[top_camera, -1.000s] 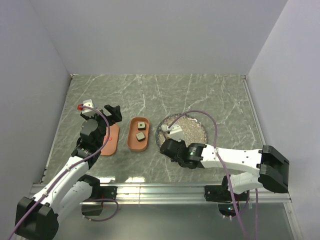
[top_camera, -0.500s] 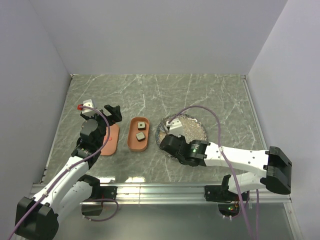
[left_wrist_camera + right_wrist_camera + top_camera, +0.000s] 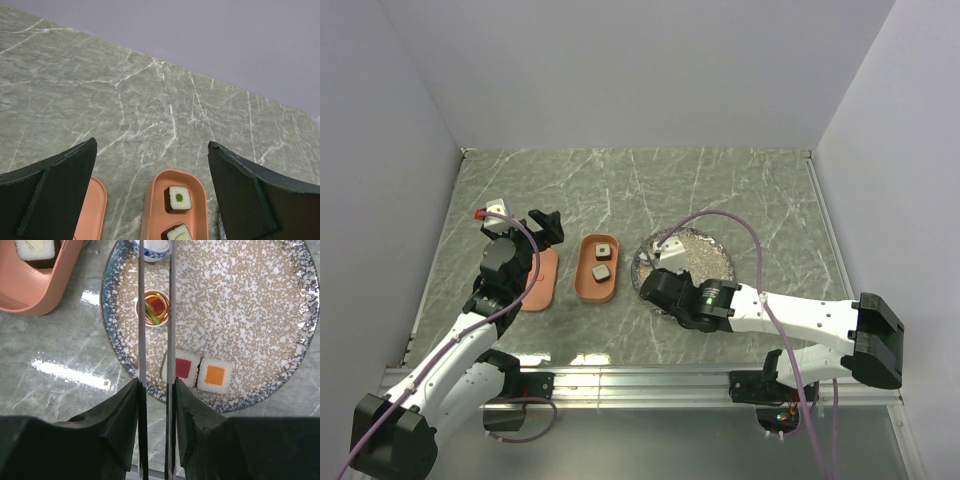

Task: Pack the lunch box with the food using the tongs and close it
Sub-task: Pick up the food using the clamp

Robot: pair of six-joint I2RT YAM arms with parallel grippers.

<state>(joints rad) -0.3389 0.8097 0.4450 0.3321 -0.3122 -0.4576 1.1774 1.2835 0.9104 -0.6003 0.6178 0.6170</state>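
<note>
The salmon lunch box [image 3: 598, 268] lies open with two pieces of food in it, one white square with a green centre [image 3: 179, 197] and another [image 3: 177, 234] cut off by the frame. Its flat lid [image 3: 540, 278] lies just to its left. My right gripper [image 3: 156, 382] is shut on the grey tongs [image 3: 141, 315], whose two slim arms straddle a small round white bit with a red centre [image 3: 156, 307] on the plate. Beside the right arm lie a red-centred piece [image 3: 182, 368] and an orange-centred piece [image 3: 216, 375]. My left gripper [image 3: 152, 145] hangs open and empty above lid and box.
The speckled grey plate [image 3: 705, 262] sits right of the lunch box, under my right wrist. A small blue-and-white bit [image 3: 151, 247] lies at the plate's left rim. Grey walls close in the marble table on three sides.
My right arm has risen slightly over the plate with the tongs. The left arm, lunch box and lid have not moved.
</note>
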